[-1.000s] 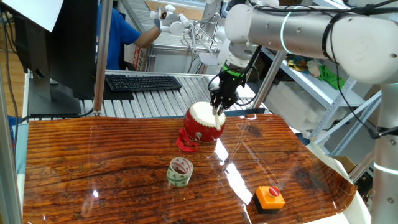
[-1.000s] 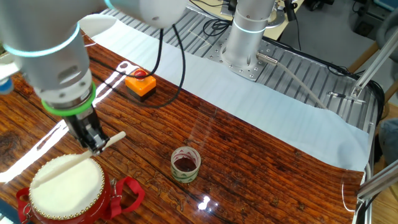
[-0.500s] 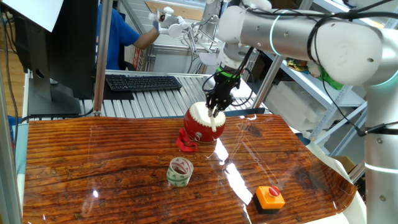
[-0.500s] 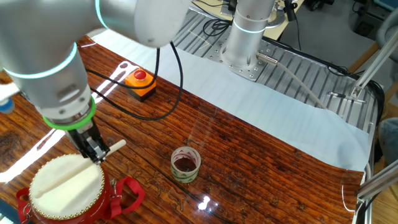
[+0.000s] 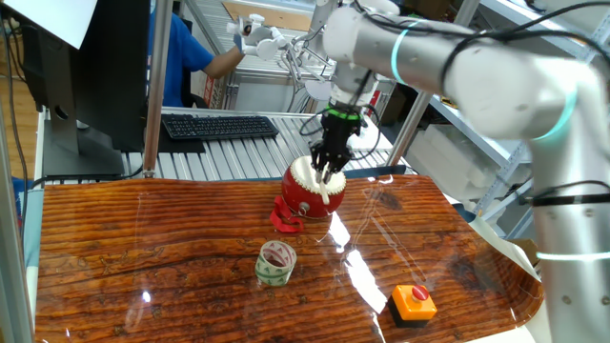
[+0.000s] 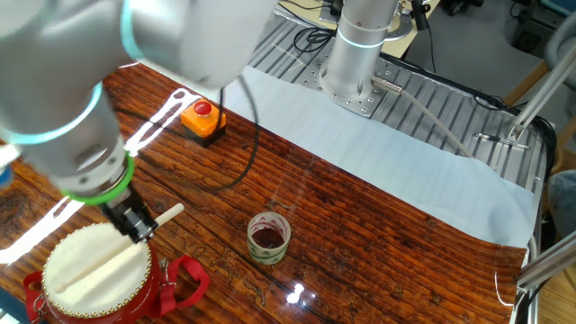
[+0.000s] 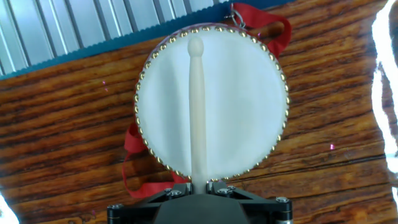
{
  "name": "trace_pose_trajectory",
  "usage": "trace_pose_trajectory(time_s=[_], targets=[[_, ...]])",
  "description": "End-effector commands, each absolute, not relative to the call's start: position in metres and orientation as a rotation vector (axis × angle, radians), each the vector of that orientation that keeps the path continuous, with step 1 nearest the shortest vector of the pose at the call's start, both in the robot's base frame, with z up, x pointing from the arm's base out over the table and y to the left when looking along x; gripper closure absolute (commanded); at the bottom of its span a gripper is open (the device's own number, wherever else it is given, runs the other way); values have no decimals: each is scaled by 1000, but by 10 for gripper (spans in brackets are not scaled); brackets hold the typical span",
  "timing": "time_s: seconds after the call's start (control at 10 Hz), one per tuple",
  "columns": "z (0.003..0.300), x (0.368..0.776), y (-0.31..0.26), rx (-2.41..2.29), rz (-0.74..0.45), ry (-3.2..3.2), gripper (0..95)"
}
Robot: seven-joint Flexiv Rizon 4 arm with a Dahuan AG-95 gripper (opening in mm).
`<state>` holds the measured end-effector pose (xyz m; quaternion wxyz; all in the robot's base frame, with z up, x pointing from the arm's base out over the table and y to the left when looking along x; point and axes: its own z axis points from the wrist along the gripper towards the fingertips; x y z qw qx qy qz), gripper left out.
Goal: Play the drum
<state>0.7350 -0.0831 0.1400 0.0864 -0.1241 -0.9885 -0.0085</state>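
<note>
We see the end effector (image 6: 135, 223) clenched on a pale wooden drumstick (image 7: 197, 112), pointing down over the drum (image 5: 310, 188). The stick lies across the cream skin head (image 7: 236, 106), seemingly touching it. The drum stands on the wooden bench (image 5: 143, 257), toward its far edge in one fixed view, with a green-rimmed tape roll (image 5: 276, 262) nearby.

— Where is the drum (image 5: 311, 191) placed on the counter (image 5: 143, 267)?

— In one fixed view it is set toward twelve o'clock, near the far edge. The gripper (image 5: 325, 168) is positioned directly above it, and a drumstick (image 7: 197, 112) is laid across the drum's head.

— And the rest?

— The tape roll (image 5: 276, 262) is found at about seven o'clock from the drum. The push button (image 5: 414, 302) is located at about four o'clock, well apart. A keyboard (image 5: 218, 126) is seen behind the counter, at about ten o'clock.
</note>
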Motion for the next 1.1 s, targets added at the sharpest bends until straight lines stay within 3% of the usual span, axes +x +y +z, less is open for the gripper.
trace_pose_trajectory(time_s=[0.1, 1.1], targets=[[140, 733, -84, -366, -26, -2950, 950], [128, 744, -93, -356, -49, -2968, 950]])
